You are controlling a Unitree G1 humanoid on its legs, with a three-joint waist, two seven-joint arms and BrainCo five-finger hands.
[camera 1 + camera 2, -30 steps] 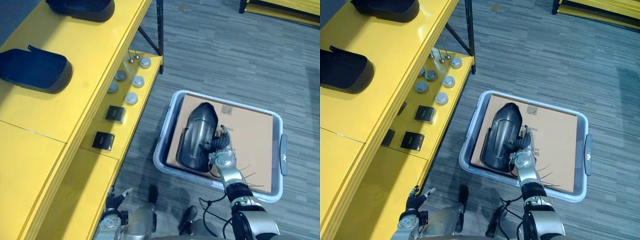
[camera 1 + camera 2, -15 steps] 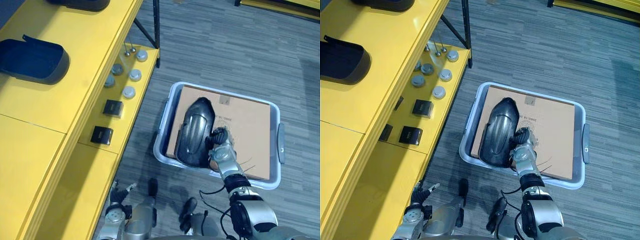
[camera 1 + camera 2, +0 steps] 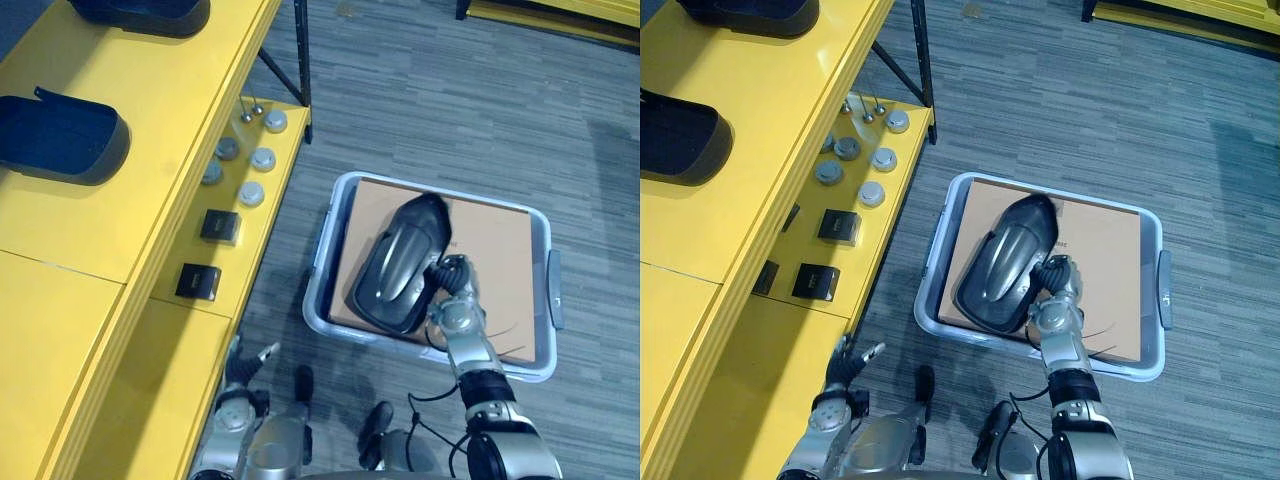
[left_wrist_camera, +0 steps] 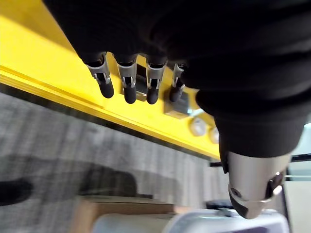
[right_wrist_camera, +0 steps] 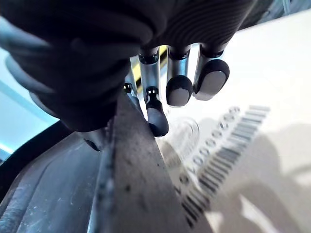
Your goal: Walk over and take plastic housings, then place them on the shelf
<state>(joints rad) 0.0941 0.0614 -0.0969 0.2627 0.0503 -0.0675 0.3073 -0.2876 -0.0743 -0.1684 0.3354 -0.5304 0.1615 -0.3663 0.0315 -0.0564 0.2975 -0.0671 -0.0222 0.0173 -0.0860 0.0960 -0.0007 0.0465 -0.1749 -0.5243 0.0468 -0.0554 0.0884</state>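
Left eye view looks down on a pale grey plastic tote bin (image 3: 322, 262) standing on grey carpet (image 3: 450, 100), just beside a yellow metal shelf unit (image 3: 150, 120). A flat brown cardboard sheet (image 3: 500, 250) lines the bin. A glossy black curved plastic housing (image 3: 400, 272) lies slantwise on the sheet, its narrow end toward the bin's far side.

The right hand (image 3: 452, 302) reaches into the bin at the housing's near right edge. In the right wrist view its dark-tipped fingers (image 5: 179, 90) curl down on the cardboard side of the housing's thin rim. The thumb is partly in view on the inner side, so the hand seems to be pinching that rim, though the grip is not fully visible.

On the shelf unit's upper level sit a dark open-topped housing (image 3: 62, 138) and, well apart, a second dark housing (image 3: 140, 15). The lower level holds a cluster of round silver-grey caps (image 3: 251, 193) and at least four small black square blocks (image 3: 219, 227).

The left hand (image 3: 240, 378) hangs low beside the shelf's lower edge. In the left wrist view its fingers (image 4: 129, 87) are straight and loosely spread, holding nothing.
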